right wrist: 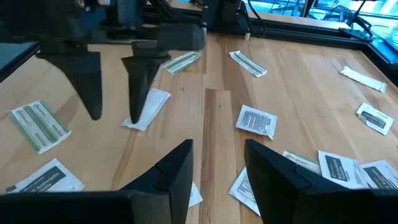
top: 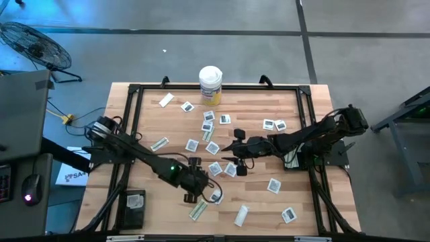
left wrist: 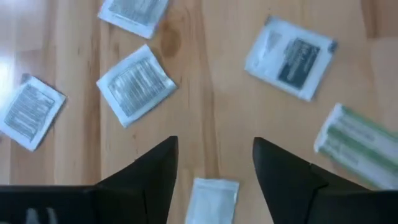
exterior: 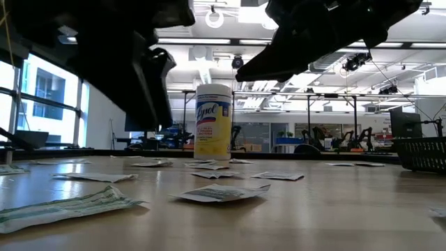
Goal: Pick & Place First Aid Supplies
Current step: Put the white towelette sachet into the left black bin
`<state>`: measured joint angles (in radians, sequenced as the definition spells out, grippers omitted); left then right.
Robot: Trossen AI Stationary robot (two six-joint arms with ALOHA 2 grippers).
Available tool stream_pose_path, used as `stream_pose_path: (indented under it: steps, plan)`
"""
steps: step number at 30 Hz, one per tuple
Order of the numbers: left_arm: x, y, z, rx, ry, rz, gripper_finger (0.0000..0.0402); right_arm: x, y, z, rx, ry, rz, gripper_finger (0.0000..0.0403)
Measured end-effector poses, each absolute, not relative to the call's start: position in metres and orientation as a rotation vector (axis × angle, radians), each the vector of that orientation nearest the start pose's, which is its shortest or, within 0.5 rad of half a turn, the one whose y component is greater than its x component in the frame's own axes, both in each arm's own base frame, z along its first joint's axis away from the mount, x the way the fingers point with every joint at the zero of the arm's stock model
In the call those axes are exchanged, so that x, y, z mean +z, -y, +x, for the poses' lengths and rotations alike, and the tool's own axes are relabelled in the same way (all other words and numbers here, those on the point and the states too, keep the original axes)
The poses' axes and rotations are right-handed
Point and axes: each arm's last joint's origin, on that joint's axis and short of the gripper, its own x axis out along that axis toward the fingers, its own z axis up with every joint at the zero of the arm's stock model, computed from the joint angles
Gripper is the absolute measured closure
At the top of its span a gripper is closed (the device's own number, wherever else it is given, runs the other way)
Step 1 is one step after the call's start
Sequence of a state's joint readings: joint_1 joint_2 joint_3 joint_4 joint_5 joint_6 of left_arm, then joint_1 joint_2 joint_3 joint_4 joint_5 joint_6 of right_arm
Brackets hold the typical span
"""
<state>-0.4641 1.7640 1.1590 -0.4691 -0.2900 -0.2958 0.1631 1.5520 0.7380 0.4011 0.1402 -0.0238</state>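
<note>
First aid packets: many small flat sachets and wrappers lie scattered over the wooden table [top: 148, 222], most of them across its middle between the two arms.
Nearest packet, low view: a narrow pale-green striped wrapper [exterior: 66, 207] lies flat at the table's near edge, with a square white sachet [exterior: 221, 192] just behind it.
Left gripper [top: 201, 191]: it sits low over the near middle of the table, its fingers [left wrist: 155, 171] spread apart with nothing held between them.
Under the left gripper: a plain white packet [left wrist: 212, 200] lies on the wood in the gap between the fingers, untouched; a green-striped wrapper [left wrist: 357, 145] lies just beside it.
Beyond the left fingers: a printed square sachet [left wrist: 135, 85] and a sachet with a dark centre mark [left wrist: 290, 57] lie flat and apart from each other.
Right gripper [top: 236, 153]: it hovers over the table's centre, pointing toward the left arm, fingers [right wrist: 171, 177] parted and empty.
Ahead of the right gripper: a printed square sachet [right wrist: 256, 120] lies flat on the wood.
Far edge: a white Lysol wipes canister [top: 210, 85] with a yellow label stands upright at the back middle of the table, clear of both arms.
Right side: a dark basket [exterior: 424, 153] sits at the table's edge.
</note>
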Motion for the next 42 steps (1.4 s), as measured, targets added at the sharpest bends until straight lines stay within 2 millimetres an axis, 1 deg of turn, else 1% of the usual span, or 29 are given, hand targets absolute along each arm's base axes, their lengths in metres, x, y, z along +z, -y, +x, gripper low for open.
stream_pose_path:
  steps: [1,4,6,9,12,14,16,18,21,24,26,31,34,39,42]
  plan:
    - [0.187,0.147,0.318,-0.022,-1.000,0.143,0.0206,0.192,-0.047,0.312,0.027,-0.408,-0.086,0.0265]
    - [0.184,0.142,0.327,-0.120,-0.921,0.158,0.0215,0.192,-0.047,0.312,0.027,-0.403,-0.087,0.0265]
    - [0.181,0.135,0.331,-0.198,-0.885,0.142,0.0219,0.192,-0.047,0.312,0.026,-0.402,-0.087,0.0265]
    - [0.171,0.126,0.335,-0.302,-0.829,0.094,0.0220,0.192,-0.047,0.312,0.023,-0.403,-0.086,0.0265]
    - [0.160,0.124,0.336,-0.352,-0.786,0.078,0.0220,0.191,-0.049,0.311,-0.006,-0.417,-0.083,0.0265]
    - [0.156,0.128,0.341,-0.393,-0.734,0.074,0.0220,0.190,-0.053,0.309,-0.026,-0.433,-0.090,0.0265]
    - [0.153,0.130,0.341,-0.432,-0.730,0.061,0.0220,0.188,-0.058,0.308,-0.014,-0.446,-0.097,0.0265]
    - [0.147,0.132,0.345,-0.467,-0.708,0.044,0.0220,0.187,-0.065,0.306,0.020,-0.458,-0.101,0.0265]
    - [0.141,0.133,0.347,-0.476,-0.704,0.034,0.0220,0.186,-0.076,0.303,0.109,-0.474,-0.102,0.0265]
    - [0.143,0.134,0.350,-0.482,-0.661,0.035,0.0220,0.186,-0.085,0.300,0.182,-0.476,-0.095,0.0265]
    - [0.145,0.138,0.350,-0.491,-0.638,0.049,0.0220,0.186,-0.092,0.299,0.198,-0.475,-0.099,0.0265]
    - [0.147,0.153,0.346,-0.467,-0.599,0.100,0.0220,0.187,-0.109,0.293,0.167,-0.453,-0.130,0.0265]
    - [0.145,0.160,0.344,-0.435,-0.589,0.104,0.0220,0.188,-0.117,0.290,0.148,-0.440,-0.141,0.0265]
    - [0.136,0.164,0.346,-0.440,-0.588,0.094,0.0220,0.189,-0.121,0.289,0.134,-0.418,-0.145,0.0265]
    - [0.128,0.167,0.351,-0.465,-0.562,0.074,0.0220,0.190,-0.121,0.289,0.131,-0.409,-0.150,0.0265]
